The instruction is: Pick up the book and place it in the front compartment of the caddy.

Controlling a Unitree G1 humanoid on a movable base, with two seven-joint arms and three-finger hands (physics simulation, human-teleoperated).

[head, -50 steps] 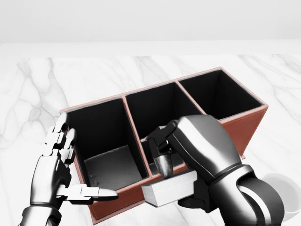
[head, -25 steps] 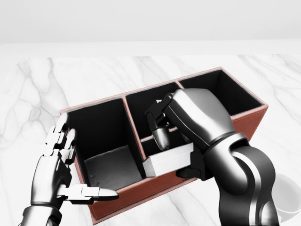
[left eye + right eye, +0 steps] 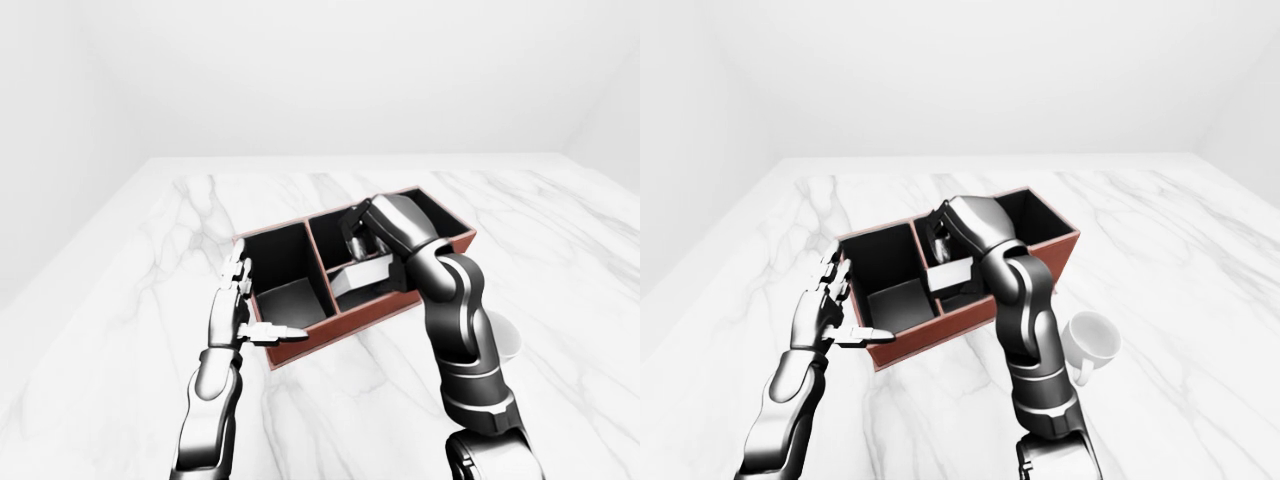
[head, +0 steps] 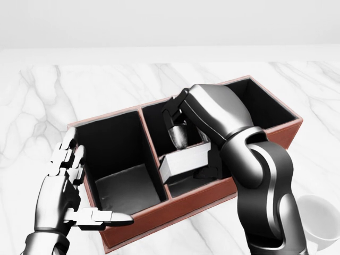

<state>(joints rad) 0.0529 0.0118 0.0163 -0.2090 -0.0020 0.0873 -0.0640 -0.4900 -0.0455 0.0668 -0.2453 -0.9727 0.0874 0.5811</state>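
The book point(image 4: 184, 162) is held above the middle compartment of the caddy point(image 4: 265, 139), level, page edges toward the bottom of the head view, not yet inside it. The right hand point(image 4: 204, 133) reaches in from above and pinches it, one finger point(image 4: 177, 135) over its top face; the opposing contact is hidden. This top grasp suits lowering between the walls. The left hand point(image 4: 69, 183) stands beside the caddy's left wall, fingers spread, holding nothing, seemingly bracing it. A white mug point(image 3: 1092, 340) stands on the tabletop point(image 3: 150, 260), well clear.
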